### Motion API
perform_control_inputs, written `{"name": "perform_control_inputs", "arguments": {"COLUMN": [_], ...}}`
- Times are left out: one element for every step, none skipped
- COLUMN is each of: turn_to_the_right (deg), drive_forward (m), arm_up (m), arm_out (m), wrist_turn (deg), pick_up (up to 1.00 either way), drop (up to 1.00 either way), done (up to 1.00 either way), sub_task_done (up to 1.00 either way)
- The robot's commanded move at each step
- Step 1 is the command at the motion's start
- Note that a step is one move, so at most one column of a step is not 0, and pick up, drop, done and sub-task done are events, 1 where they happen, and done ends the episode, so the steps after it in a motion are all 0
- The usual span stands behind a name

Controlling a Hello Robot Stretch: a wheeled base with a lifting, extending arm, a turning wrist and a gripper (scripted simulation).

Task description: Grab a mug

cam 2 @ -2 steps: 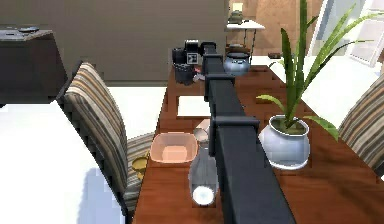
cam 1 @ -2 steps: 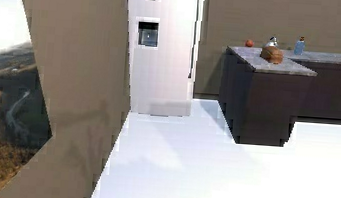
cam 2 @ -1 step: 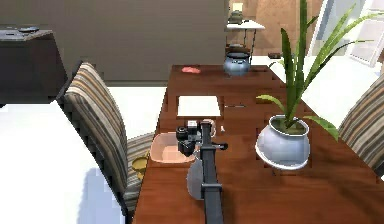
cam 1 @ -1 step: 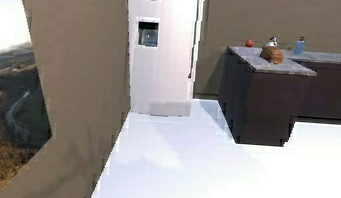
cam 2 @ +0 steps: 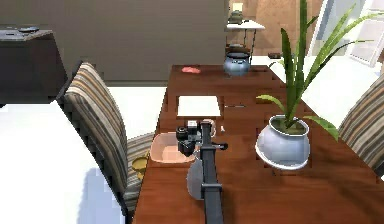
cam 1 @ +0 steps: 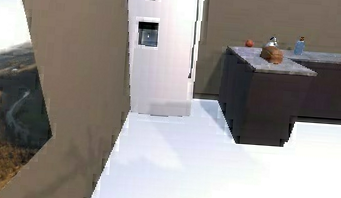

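Though its load beyond telling, hand (cam 2: 185,140) at tan plate (cam 2: 163,152), grey rounded thing (cam 2: 194,178) beside arm (cam 2: 211,182).

A home's kitchen and dining area: a white fridge (cam 1: 164,46) and a dark counter (cam 1: 264,94) ahead, a wooden dining table (cam 2: 245,190) beneath the gripper (cam 2: 188,137), a striped chair (cam 2: 95,110) left of it, and a potted plant (cam 2: 283,140) right of it.

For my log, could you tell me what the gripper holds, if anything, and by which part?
Cannot tell: the gripper shows against a tan thing lying on the table.
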Motion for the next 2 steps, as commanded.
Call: {"name": "perform_control_inputs", "arguments": {"turn_to_the_right": [0.0, 0.0], "drive_forward": [0.0, 0.0], "arm_up": [0.1, 0.0], "arm_out": [0.0, 0.0], "wrist_turn": [0.0, 0.0], "pick_up": [0.0, 0.0], "drop": [0.0, 0.0], "done": [0.0, 1.0], "sub_task_done": [0.0, 0.0]}}
